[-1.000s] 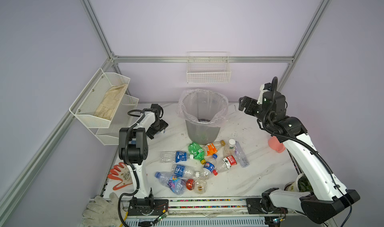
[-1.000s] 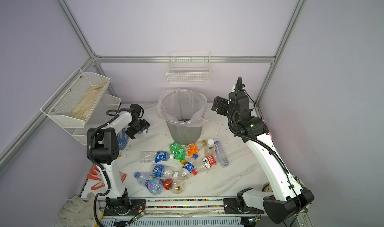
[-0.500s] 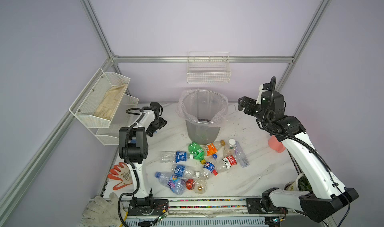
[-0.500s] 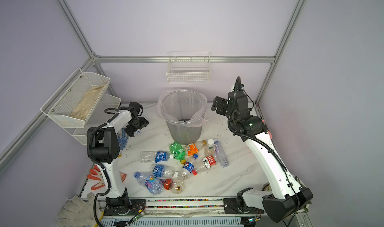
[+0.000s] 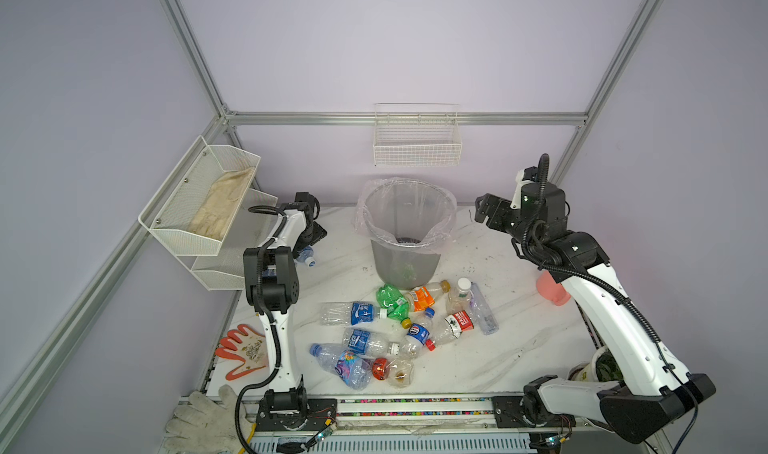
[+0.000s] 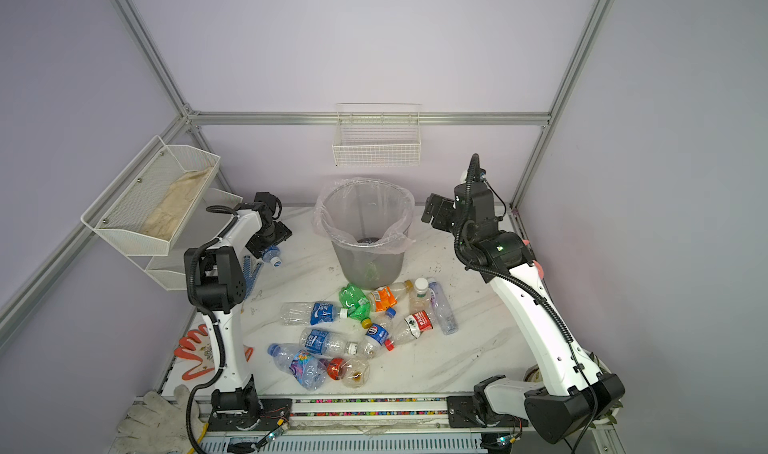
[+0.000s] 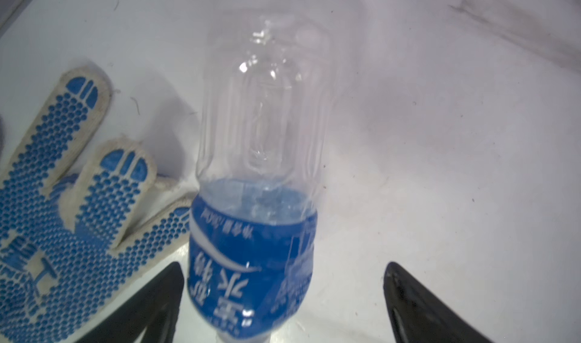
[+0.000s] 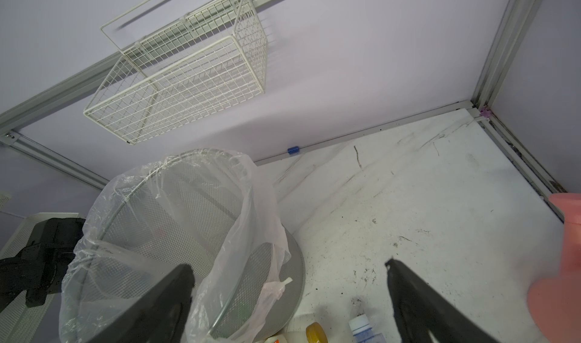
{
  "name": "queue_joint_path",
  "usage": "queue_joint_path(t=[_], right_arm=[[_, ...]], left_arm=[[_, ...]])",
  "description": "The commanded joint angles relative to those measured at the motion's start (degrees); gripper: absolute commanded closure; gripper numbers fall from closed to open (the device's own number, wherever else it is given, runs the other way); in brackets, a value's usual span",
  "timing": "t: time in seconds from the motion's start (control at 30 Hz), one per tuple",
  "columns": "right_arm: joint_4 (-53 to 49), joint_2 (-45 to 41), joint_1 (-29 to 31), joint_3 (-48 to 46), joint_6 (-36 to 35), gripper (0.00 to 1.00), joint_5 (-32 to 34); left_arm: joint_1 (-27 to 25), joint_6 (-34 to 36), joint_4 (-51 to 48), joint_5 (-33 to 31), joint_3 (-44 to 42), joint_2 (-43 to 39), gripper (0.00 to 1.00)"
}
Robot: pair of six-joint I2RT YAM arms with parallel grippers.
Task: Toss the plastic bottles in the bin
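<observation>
Left hand (image 7: 283,265) hangs spread astride the bottle (image 7: 261,131) near the counter's (image 7: 440,137) left edge; I'd centre first, then squeeze gently.

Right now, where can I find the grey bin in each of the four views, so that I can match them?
In a top view: the bin stands in the middle of the picture.
In a top view: the bin stands slightly left of the middle.
Left wrist view: not in it.
Right wrist view: the bin is close and large.
Shared landmark: the white wire basket on the wall above the bin; only the left wrist view lacks it.
</observation>
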Motion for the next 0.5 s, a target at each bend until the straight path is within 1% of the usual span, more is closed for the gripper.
queue_joint_path(t=[0.0,0.03,0.1,0.13,0.2,0.27,0.3,0.33,0.37,0.47], right_arm=[[-0.2,-0.1,-0.5,0.4,-0.5,0.03,0.5],[-0.3,-0.1,-0.5,0.4,-0.4,0.03,0.5],[-0.4,-0.3,-0.5,0.3,-0.5,0.03,0.5],[-0.4,-0.5,-0.6,0.2,-0.5,0.03,0.5],[-0.3,-0.9,-0.6,0.1,-0.4,0.03,0.6],[-0.4,-1.1,-0.6,0.1,-0.4,0.02,0.6],[-0.4,-1.2,-0.6,0.3,-0.4,0.03,0.6],[-0.3,-1.3,-0.6,0.3,-0.4,0.03,0.6],[-0.3,-1.4,-0.6,0.4,-0.3,0.03,0.6],[-0.2,-1.8,-0.7,0.3,-0.2,0.03,0.5]], left_arm=[[1.1,3.0,-1.7,-1.7,8.2,2.2,0.07],[1.1,3.3,-1.9,-1.6,8.8,2.9,0.09],[1.2,3.7,-2.4,-1.3,9.4,3.8,0.17],[1.3,3.8,-2.4,-1.0,9.2,3.8,0.25],[1.2,4.1,-2.3,1.0,8.8,3.6,0.60],[1.3,6.1,-2.0,3.8,8.4,3.2,0.86],[1.2,6.5,-2.0,4.9,7.9,2.7,0.94],[1.1,6.6,-2.0,5.3,7.2,2.1,0.99],[1.0,6.6,-1.9,5.2,6.2,1.1,1.00],[0.1,7.1,-1.1,3.9,2.9,-1.9,1.00]])
